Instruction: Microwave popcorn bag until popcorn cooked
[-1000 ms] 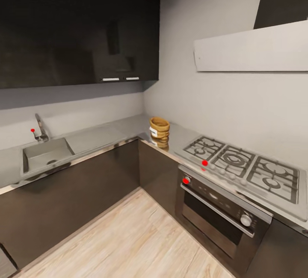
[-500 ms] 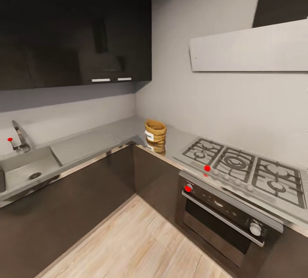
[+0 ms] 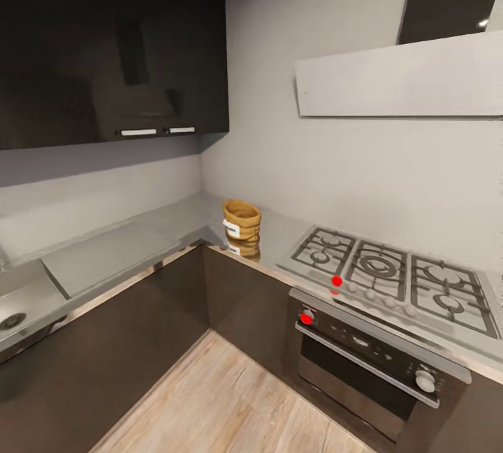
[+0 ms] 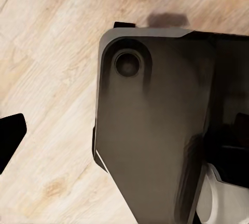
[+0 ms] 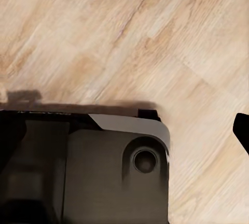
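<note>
Wrist cameras look straight down at the wood floor (image 4: 46, 79) and the robot's dark base (image 4: 155, 130); whether either gripper is spread or closed cannot be told. Popcorn bag (image 3: 241, 219) stands upright on the countertop (image 3: 175, 219) corner, near the hob (image 3: 391, 275).

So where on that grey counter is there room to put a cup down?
The countertop is bare between the popcorn bag and the sink, including the flat draining panel. There is also a narrow bare strip between the bag and the gas hob. The hob itself is crowded with grey grates.
</note>
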